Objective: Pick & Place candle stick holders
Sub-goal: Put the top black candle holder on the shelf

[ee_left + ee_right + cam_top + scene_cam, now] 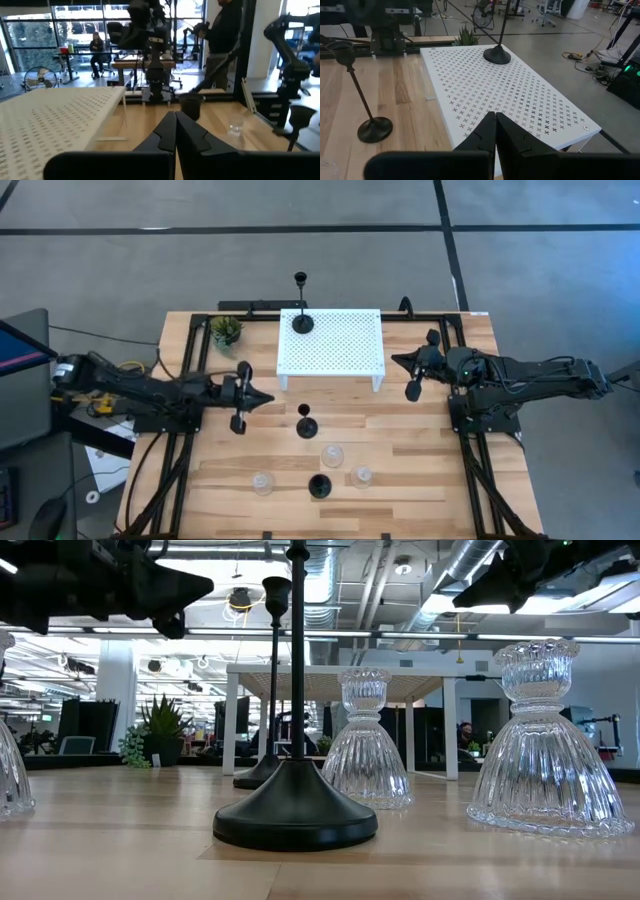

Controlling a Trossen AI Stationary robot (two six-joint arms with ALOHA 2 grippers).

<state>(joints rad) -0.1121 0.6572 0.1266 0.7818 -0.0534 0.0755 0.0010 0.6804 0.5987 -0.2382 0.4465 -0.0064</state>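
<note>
One black candle stick holder stands by its disc base on the white rack, near its far left corner; it also shows in the right wrist view. Two more black holders stand on the table in front of the rack. Three clear glass holders stand near them. My left gripper is shut and empty, left of the rack's near left corner. My right gripper is shut and empty, just right of the rack.
A small green potted plant stands at the far left, beside the rack. The rack stands on legs above the table. The arms' black frames run along both table sides. People show in the room beyond the table.
</note>
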